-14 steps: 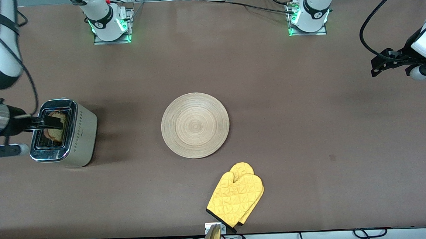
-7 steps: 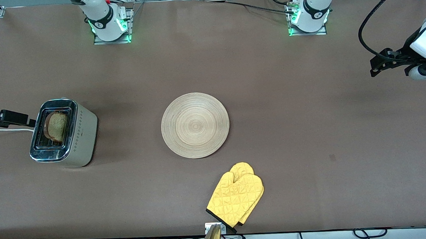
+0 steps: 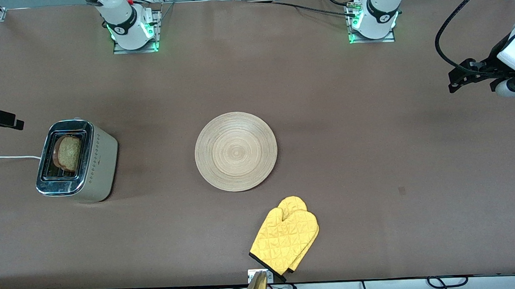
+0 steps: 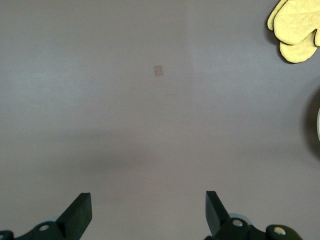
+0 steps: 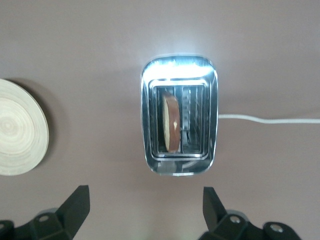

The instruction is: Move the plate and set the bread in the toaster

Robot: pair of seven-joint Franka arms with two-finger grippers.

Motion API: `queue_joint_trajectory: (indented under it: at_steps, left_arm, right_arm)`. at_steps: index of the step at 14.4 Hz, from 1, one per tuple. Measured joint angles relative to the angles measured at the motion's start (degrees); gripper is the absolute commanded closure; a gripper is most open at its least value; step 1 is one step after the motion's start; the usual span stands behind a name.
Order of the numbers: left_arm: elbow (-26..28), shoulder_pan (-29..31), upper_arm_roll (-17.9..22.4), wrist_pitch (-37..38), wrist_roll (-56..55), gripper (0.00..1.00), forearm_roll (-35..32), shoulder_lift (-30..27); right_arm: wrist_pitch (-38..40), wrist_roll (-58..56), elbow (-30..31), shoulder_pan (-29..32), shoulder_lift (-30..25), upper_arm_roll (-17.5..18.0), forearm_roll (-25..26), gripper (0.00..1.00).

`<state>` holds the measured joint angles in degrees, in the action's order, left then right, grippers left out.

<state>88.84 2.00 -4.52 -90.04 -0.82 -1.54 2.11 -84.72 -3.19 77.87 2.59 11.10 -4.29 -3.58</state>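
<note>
The cream toaster (image 3: 84,166) with its chrome top (image 5: 179,70) stands toward the right arm's end of the table. The bread (image 3: 66,152) stands on edge in one of its slots, its brown crust (image 5: 171,123) showing from above. The round light-wood plate (image 3: 235,151) lies flat in the middle of the table, bare. My right gripper (image 5: 145,200) is open and holds nothing, up in the air off the toaster's end. My left gripper (image 4: 147,205) is open over bare table at the left arm's end, where that arm waits.
A yellow quilted oven mitt (image 3: 285,234) lies nearer to the front camera than the plate, close to the table's edge. The toaster's white cord (image 3: 3,157) runs off the right arm's end of the table.
My right gripper has pulled back from over the toaster toward the table's end, leaving the bread in the slot. The left arm has hardly moved.
</note>
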Motion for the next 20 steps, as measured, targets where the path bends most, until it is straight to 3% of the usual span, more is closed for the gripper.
queue_joint_trajectory:
  at_steps: [2,5,15,20]
  left_arm:
    - [0.0,0.0,0.0,0.2,0.0,0.0,0.2,0.0]
    - [0.0,0.0,0.0,1.5,0.0,0.0,0.4,0.0]
    - [0.0,1.9,0.1,2.4,0.0,0.0,2.7,0.0]
    - [0.0,1.9,0.0,2.4,0.0,0.0,2.8,0.0]
  right_arm:
    - [-2.4,0.0,6.2,8.2,-4.6,10.0,1.0,0.0]
    - [-4.4,0.1,9.5,9.9,-6.9,13.9,2.5,0.0]
    - [-6.8,0.5,12.7,10.9,-7.3,13.9,3.8,0.0]
    - [-9.1,0.5,15.6,6.4,-9.0,8.4,3.8,0.0]
